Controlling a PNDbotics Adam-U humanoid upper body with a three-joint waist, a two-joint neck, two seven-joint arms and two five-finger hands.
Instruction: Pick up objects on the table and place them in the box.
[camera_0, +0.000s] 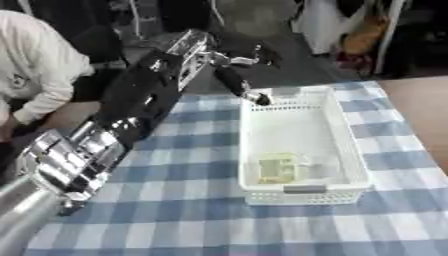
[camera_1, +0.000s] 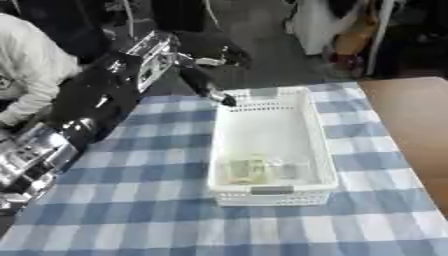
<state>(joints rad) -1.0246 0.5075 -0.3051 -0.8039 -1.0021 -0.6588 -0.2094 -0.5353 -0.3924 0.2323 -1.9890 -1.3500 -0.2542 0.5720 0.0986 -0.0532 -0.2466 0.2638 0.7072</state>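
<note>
Blue-and-white checked cloth covers the tabletop (camera_0: 175, 200), with dark floor and clutter behind it. From the left, the left hand (camera_0: 229, 60) reaches over the far end of the cloth; one dark finger (camera_0: 234, 80) points down, its own black tip (camera_0: 261, 99) at the far left corner of the box (camera_0: 350, 150), the others bent above. This white, slotted box stands lengthwise on the cloth, a pale yellowish packet (camera_0: 278, 169) lying at its near end. The left eye view shows more of the silver forearm (camera_0: 66, 160). No writing is readable.
</note>
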